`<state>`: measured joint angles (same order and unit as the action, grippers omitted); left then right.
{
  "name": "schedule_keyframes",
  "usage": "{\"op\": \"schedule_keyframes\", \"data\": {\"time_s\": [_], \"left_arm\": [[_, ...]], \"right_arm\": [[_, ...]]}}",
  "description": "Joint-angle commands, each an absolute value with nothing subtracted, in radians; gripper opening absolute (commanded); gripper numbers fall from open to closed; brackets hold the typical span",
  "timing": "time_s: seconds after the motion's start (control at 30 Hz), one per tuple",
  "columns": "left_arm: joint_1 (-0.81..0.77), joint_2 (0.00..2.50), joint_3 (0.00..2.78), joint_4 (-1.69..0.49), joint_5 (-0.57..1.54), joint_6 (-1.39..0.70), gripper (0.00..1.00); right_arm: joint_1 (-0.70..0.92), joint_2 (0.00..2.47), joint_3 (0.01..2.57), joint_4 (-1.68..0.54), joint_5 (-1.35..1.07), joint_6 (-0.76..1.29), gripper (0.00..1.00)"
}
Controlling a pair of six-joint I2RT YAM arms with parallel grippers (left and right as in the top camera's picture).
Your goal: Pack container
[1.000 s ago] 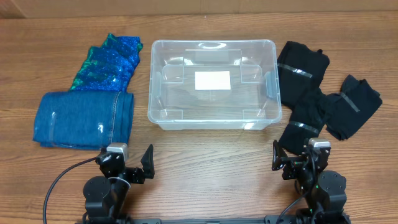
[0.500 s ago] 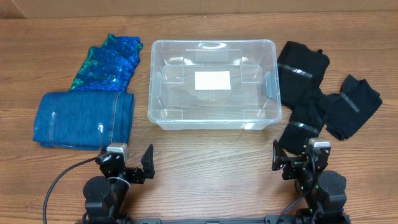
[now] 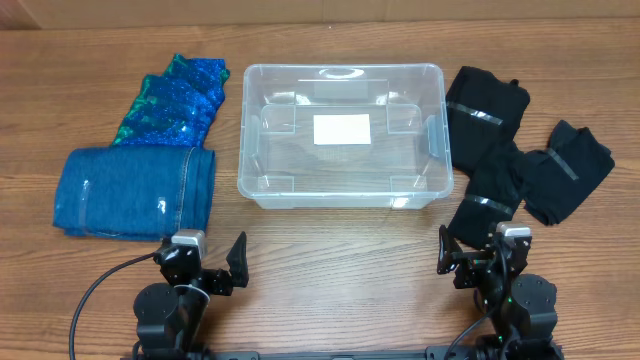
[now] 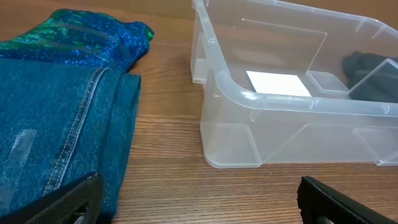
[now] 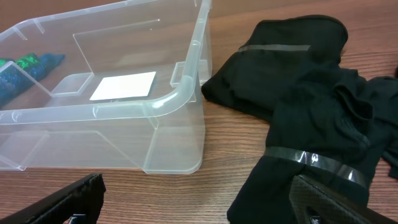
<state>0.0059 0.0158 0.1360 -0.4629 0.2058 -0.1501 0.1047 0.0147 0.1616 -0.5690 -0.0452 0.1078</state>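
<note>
Unmoved since a second ago: left gripper [image 3: 209, 262] and right gripper [image 3: 478, 260] spread open at 6 o'clock, clear round-cornered bin [image 3: 243, 130] mid-table, denim [image 4: 56, 124] stitching at 9 o'clock sharp only wrist-close.

Your overhead view looks straight down on the table [image 3: 330, 240] from high above, taking in the whole width, with the robot's side at the bottom edge. Your left wrist camera sits low and close to the tabletop, facing forward at the near left corner of the container [image 4: 261, 99] and the folded jeans [image 4: 56, 124]. Your right wrist camera, equally low, faces the container's near right corner and the black garments [image 5: 311, 106]. All three views share the container and its white label [image 3: 341, 129].
</note>
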Motion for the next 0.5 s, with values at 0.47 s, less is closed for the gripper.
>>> {"op": "schedule_keyframes", "data": {"time_s": [0.47], "left_arm": [[-0.003, 0.005, 0.131, -0.459, 0.207, -0.154, 1.00]], "right_arm": [[0.100, 0.003, 0.151, -0.571, -0.031, 0.104, 1.00]]}}
